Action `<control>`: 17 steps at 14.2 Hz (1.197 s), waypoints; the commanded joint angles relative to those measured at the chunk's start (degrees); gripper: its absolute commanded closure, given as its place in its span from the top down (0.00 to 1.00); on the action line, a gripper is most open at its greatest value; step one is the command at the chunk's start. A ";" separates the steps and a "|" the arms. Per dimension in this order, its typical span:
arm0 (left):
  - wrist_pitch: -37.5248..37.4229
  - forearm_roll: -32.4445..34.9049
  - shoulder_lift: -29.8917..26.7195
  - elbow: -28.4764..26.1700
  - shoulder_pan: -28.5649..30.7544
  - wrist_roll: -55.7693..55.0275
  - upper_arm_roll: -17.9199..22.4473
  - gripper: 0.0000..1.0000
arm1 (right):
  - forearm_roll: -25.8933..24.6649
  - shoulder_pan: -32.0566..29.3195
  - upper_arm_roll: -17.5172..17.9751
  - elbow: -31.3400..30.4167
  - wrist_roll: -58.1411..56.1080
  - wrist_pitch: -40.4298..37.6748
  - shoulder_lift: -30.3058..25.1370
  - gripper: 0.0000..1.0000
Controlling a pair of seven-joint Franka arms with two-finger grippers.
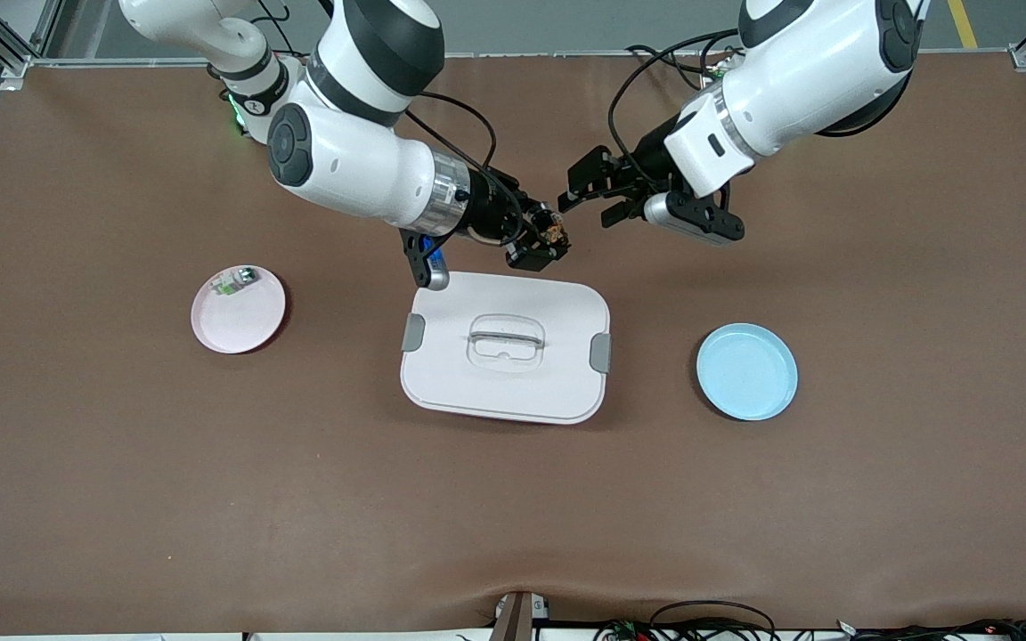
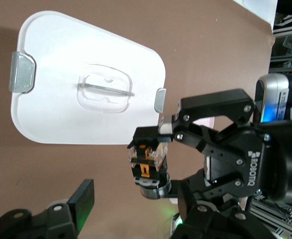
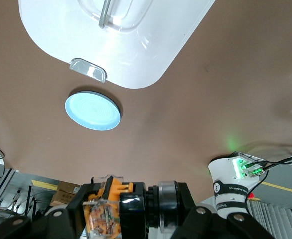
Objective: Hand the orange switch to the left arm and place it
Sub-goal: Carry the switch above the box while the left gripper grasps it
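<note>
My right gripper (image 1: 541, 242) is shut on the orange switch (image 1: 553, 233), a black block with an orange band. It hangs over the table just off the rim of the white box (image 1: 513, 392). In the right wrist view the fingers clamp the switch (image 3: 111, 204) end to end. My left gripper (image 1: 586, 208) is open beside it. In the left wrist view the switch (image 2: 148, 162) hangs just ahead of my left gripper (image 2: 133, 199), whose fingers (image 2: 81, 199) stand apart from it.
The box (image 2: 86, 59) lies mid-table with grey side clips. A blue plate (image 1: 746, 371) sits toward the left arm's end. A pink plate (image 1: 246, 334) toward the right arm's end holds a small green-and-clear part (image 1: 235, 280).
</note>
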 commanded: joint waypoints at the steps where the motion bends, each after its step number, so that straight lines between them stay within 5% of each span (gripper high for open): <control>1: 3.95 -2.39 1.05 -0.84 -0.41 1.00 -0.49 0.74 | 0.43 -0.11 -0.09 0.90 1.63 -0.37 0.41 0.28; 11: 10.37 -2.48 4.48 -1.10 -3.83 0.12 -0.76 0.67 | 0.43 -0.02 -0.09 0.81 1.63 -0.46 0.41 0.28; 14: 11.61 -2.39 5.53 -1.19 -5.15 0.04 -0.76 0.47 | 0.43 0.15 -0.09 0.81 1.63 -0.38 0.41 0.28; 17: 11.70 -2.39 5.62 -1.19 -5.16 -0.23 -0.76 0.00 | 0.43 0.15 -0.09 0.81 1.63 -0.46 0.41 0.28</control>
